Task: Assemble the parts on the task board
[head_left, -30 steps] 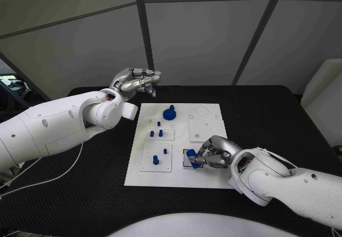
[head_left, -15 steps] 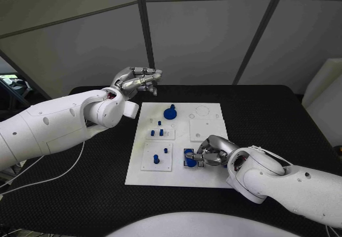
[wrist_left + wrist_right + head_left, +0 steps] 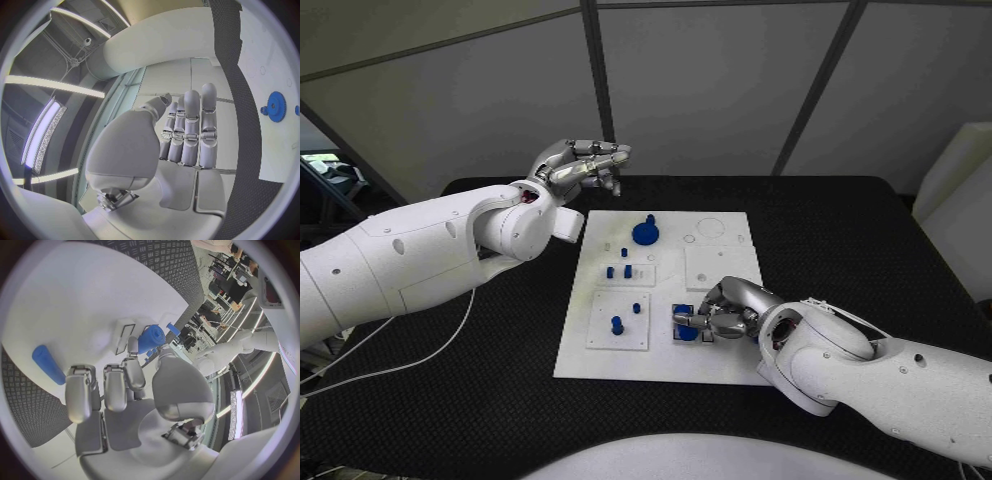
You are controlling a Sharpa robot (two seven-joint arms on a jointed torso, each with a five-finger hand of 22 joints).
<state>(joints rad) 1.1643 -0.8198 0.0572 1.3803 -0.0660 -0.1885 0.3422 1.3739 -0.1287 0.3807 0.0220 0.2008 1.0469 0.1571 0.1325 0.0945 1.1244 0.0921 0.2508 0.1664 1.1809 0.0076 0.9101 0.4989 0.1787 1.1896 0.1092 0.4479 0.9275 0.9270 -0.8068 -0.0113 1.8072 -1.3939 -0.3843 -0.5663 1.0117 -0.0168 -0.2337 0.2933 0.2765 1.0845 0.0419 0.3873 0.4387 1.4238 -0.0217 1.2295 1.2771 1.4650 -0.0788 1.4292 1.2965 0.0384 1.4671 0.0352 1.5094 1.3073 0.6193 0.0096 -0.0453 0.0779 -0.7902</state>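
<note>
**Right robot hand grips blue part at near edge of task board**

The right robot hand (image 3: 728, 310) rests over the near right portion of the white task board (image 3: 718, 365), its fingers (image 3: 115, 385) curled in around a blue part (image 3: 150, 338) that it holds above the board's surface; the head view shows blue (image 3: 687, 328) peeking out at the fingertips beside a small dark-framed slot. A second blue piece, a short cylinder (image 3: 48, 364), lies loose on the board just beside that hand.

The left robot hand (image 3: 581, 162) hangs in the air beyond the far left corner of the task board, well apart from it, with its fingers (image 3: 190, 130) folded in toward the palm and nothing between them.

On the board itself, a blue gear-like disc with a knob (image 3: 646, 231) stands near the far edge, left of centre. Two small blue pegs (image 3: 617, 270) stand side by side toward the middle of the board's left half, and nearer the robot a raised white tile (image 3: 620, 320) carries one taller peg (image 3: 616, 324) and a smaller one (image 3: 636, 307). The board lies in the middle of the black worktop (image 3: 877, 240), with a white cable (image 3: 416, 350) trailing across the worktop off the board's left side.
</note>
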